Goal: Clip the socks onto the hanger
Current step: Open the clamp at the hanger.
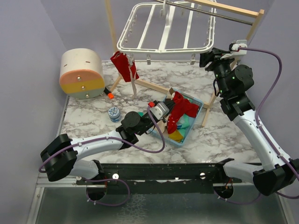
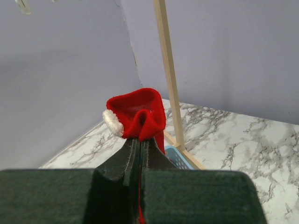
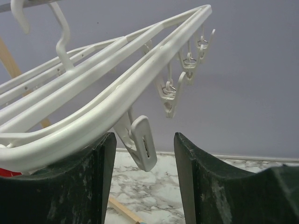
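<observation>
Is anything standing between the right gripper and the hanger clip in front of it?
Nothing visible does. The right gripper is open, and the nearest clip of the hanger hangs free just ahead of its fingertips.

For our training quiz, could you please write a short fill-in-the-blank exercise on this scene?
The left gripper is shut on a ___ sock.
The right gripper is ___ beside a white hanger clip.
The plastic basket of spare socks is light ___.
Missing: red; open; blue.
</observation>
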